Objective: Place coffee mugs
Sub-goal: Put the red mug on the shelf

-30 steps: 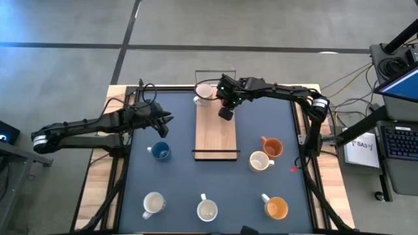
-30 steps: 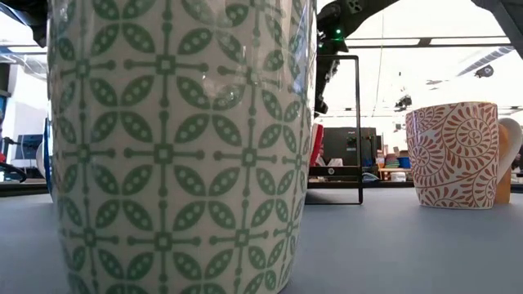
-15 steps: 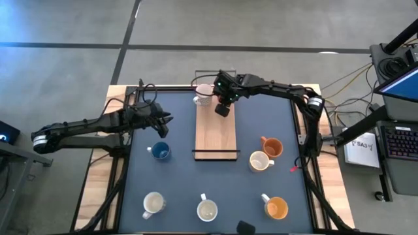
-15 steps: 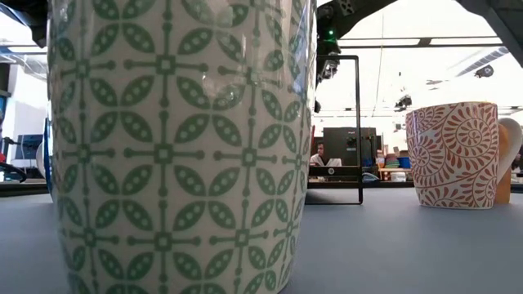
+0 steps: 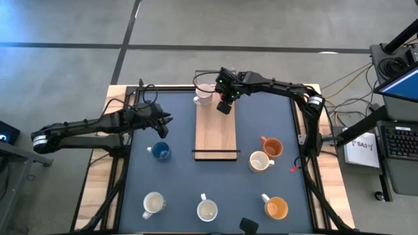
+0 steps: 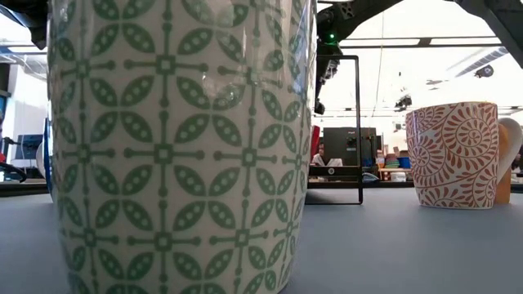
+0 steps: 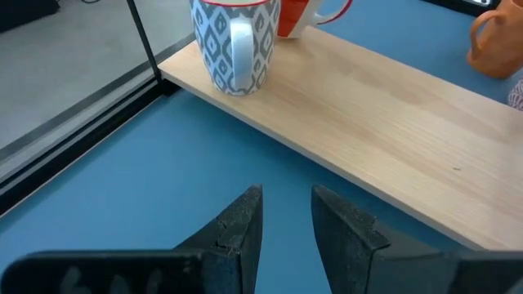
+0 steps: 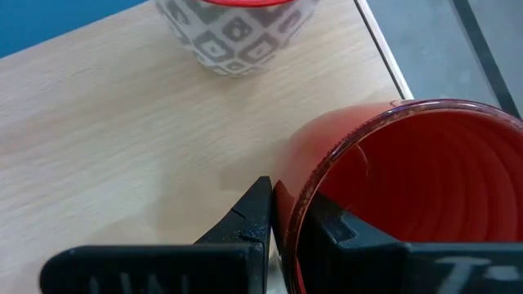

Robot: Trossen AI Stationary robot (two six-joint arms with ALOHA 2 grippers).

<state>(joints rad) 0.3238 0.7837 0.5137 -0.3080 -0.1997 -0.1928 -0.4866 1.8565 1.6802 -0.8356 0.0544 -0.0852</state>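
On the wooden tray [image 8: 106, 139], red mug [image 8: 409, 188] in right gripper [image 8: 286, 214]; no legible writing.

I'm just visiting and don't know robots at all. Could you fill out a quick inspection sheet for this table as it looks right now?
Surface: dark blue table with a long light-wood tray on it.
Job's things: grey-patterned mug and red mug at the tray's far end; blue mug left of the tray; two orange mugs and three white mugs on the table.
Clutter: nothing seen.
Grippers: right gripper pinches the red mug's rim; left gripper open, empty, over the table beside the tray.
Cables: loose wires off the table's right side.
Surroundings: concrete floor, desk with keyboard.
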